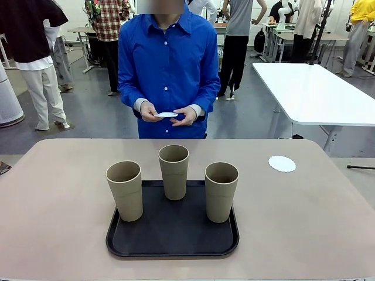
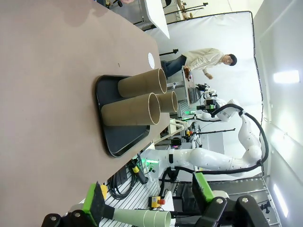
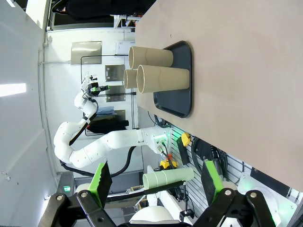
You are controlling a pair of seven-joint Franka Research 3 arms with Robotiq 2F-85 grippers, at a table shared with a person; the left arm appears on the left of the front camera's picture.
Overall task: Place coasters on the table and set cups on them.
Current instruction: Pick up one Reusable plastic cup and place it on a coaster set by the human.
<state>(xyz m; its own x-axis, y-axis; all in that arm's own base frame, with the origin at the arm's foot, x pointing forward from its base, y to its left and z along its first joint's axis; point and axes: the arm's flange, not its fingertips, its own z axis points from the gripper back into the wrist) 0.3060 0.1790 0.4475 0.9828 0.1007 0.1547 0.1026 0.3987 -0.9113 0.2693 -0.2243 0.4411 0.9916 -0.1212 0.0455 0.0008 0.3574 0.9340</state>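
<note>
Three tan cups stand upright on a black tray [image 1: 173, 249]: one at the left [image 1: 125, 190], one at the back middle [image 1: 174, 171], one at the right [image 1: 221, 191]. One white lacy coaster [image 1: 282, 163] lies on the beige table [image 1: 304, 216] at the far right. The person in a blue shirt holds more white coasters [image 1: 168, 115] in both hands above the far edge. My left gripper [image 2: 149, 201] is open, off the table's side. My right gripper [image 3: 156, 182] is open too, apart from the table. The cups [image 2: 137, 99] [image 3: 156, 71] appear sideways in both wrist views.
A white table [image 1: 316, 91] stands behind at the right. Other people stand farther back in the room. The coaster on the table [image 2: 151, 59] shows small in the left wrist view beyond the tray [image 2: 111, 137].
</note>
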